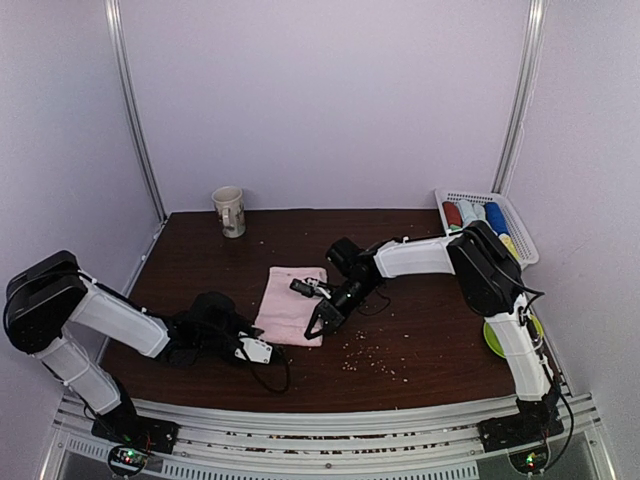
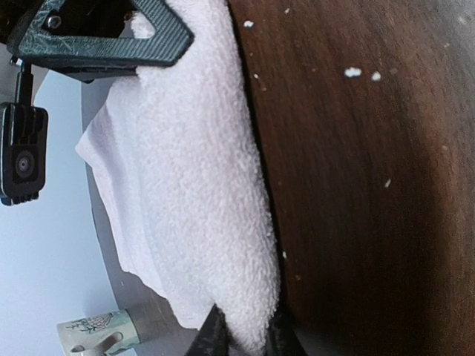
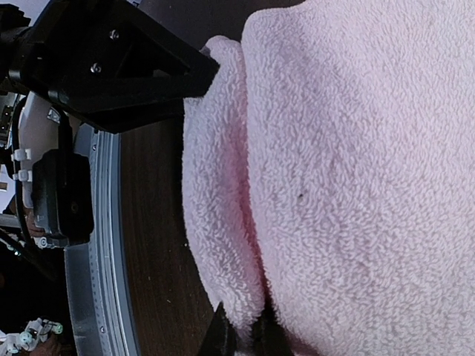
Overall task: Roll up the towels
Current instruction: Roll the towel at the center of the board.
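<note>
The pink towel [image 1: 290, 300] lies spread flat near the middle of the dark table [image 1: 430, 290], its long sides running away from the arms. Its near edge is bunched into a soft raised lip, which the right wrist view shows best. The left gripper [image 2: 247, 335] sits at the near-left corner with its fingertips pressed on either side of the edge, clamped on the cloth as far as its own camera shows. The right gripper [image 3: 243, 334] is closed tight on a pinch of the lip at the near-right corner. I judge this to be the very start of the roll: the edge is seized at both ends and nothing is wound yet. The next move calls for both arms to lift that lip a little and turn it over toward the far edge in step (one side running ahead would give a cone, not a roll), keeping the turn snug against the table. Farther out, a white basket [image 1: 522, 238] at the far right holds coloured rolls [image 1: 475, 214]. A mug [image 1: 229, 211] stands at the far left, a green plate [image 1: 492, 340] lies under the right arm, and crumbs [image 1: 365, 355] dot the wood.
</note>
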Tool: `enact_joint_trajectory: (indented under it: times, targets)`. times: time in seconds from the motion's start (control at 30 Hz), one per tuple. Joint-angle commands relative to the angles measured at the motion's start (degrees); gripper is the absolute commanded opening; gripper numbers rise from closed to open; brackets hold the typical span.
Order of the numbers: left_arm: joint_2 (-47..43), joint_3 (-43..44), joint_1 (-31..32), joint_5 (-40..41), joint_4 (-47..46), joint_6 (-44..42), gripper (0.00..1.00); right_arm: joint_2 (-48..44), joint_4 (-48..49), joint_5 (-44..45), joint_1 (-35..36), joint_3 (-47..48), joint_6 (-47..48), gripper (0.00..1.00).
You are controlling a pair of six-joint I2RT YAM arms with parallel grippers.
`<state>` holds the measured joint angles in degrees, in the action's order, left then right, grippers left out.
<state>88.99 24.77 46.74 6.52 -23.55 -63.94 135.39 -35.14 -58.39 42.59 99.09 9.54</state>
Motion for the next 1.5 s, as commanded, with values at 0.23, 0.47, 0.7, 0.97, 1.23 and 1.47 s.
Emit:
enact_joint_trajectory:
  times: [0.23,0.47,0.7,0.97,1.23,1.47]
  targets:
    - [1.9,2.6,-0.2,-1.1,10.6,2.1,0.0,-0.6,-4.6,10.2,-1.1,-1.8,1.9,0.28]
    - [2.1,8.6,-0.2,-6.1,24.3,5.2,0.0,-12.1,-0.6,17.1,-2.1,-6.5,1.2,0.43]
    - [4.5,16.2,-2.3,-12.2,35.8,7.8,0.0,-26.9,10.1,31.7,0.5,-21.9,8.4,0.64]
    - [8.5,24.1,-6.5,-21.5,47.2,8.4,0.0,-41.9,37.8,45.5,9.8,-46.1,22.3,0.71]
    - [14.7,34.3,-12.3,-32.5,61.0,5.8,0.0,-38.6,51.2,64.6,20.1,-51.9,36.2,0.71]
    - [19.0,39.6,-14.1,-35.6,68.6,3.8,0.0,-29.3,55.4,74.0,22.9,-46.9,41.6,0.71]
